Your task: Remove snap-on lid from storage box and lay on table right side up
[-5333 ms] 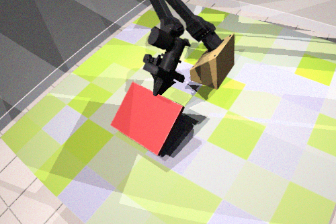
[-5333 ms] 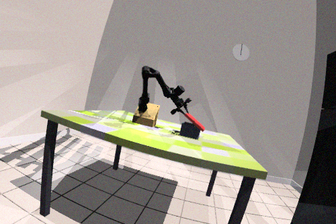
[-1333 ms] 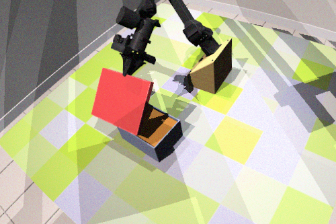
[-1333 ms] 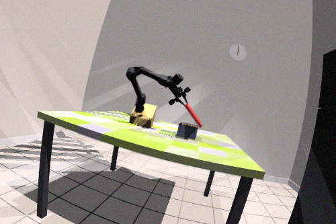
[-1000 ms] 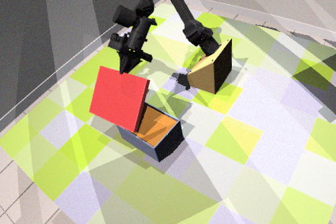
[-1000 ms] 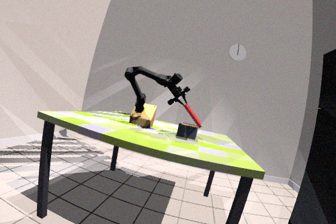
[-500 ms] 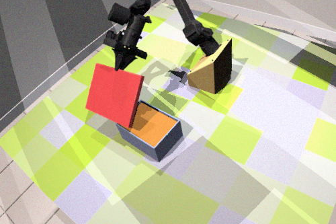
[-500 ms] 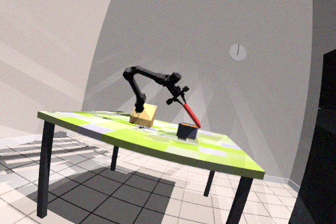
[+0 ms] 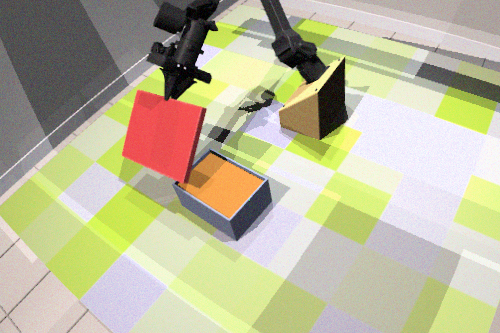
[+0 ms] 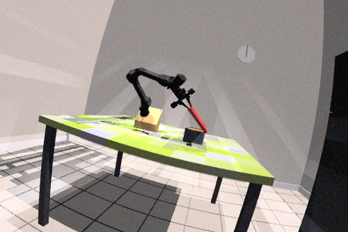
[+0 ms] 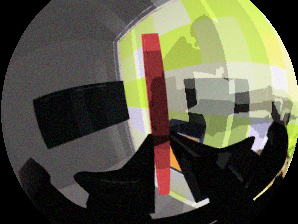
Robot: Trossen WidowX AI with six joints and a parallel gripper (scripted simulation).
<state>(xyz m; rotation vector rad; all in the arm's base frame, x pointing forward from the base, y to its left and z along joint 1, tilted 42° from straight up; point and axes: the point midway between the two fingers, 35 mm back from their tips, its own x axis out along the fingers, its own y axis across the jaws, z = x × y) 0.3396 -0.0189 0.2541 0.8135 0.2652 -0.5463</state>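
The red lid [image 9: 164, 134] [image 10: 198, 120] [image 11: 156, 85] is off the box and held steeply tilted by its upper edge. My gripper [image 9: 169, 98] [image 10: 190, 107] [image 11: 160, 135] is shut on that edge. The storage box [image 9: 252, 209] [image 10: 193, 135] is dark blue-grey and stands upright and open on the table, its inside showing orange. In the top view the lid's lower corner overlaps the box's left corner; whether they touch I cannot tell. In the wrist view the box is partly hidden behind the lid and a finger.
A tan wedge-shaped block [image 9: 300, 111] [image 10: 149, 120] stands at the arm's base, behind the box. The table [image 9: 210, 282] [image 10: 129, 143] has a green, white and lilac patchwork top with shadows across it. Its left edge lies beyond the lid in the top view.
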